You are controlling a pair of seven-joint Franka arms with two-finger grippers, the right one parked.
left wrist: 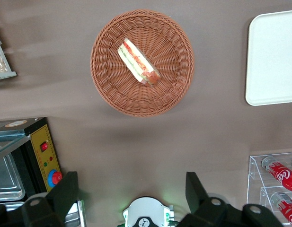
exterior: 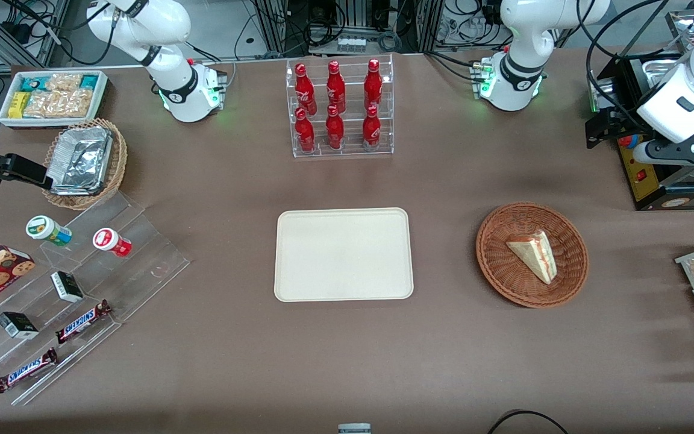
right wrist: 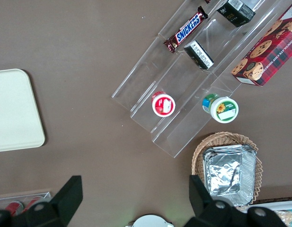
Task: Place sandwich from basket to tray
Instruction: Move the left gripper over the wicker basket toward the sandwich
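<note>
"SNICKERS" reads on two bars (exterior: 84,321) (exterior: 26,370) on the clear stepped stand (exterior: 82,289), and on one bar (right wrist: 187,29) in the right wrist view. The cookie box (right wrist: 265,51) reads "CHOCOLATE CHIP COOKIES". The red bottles (left wrist: 284,173) carry a white "Coca-Cola" script.

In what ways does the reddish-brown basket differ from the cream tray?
The basket is round, woven and reddish-brown; the tray is rectangular, smooth and cream. The basket holds the sandwich; the tray holds nothing. Both lie flat on the brown table. The gripper hangs open above the table, apart from both.
</note>
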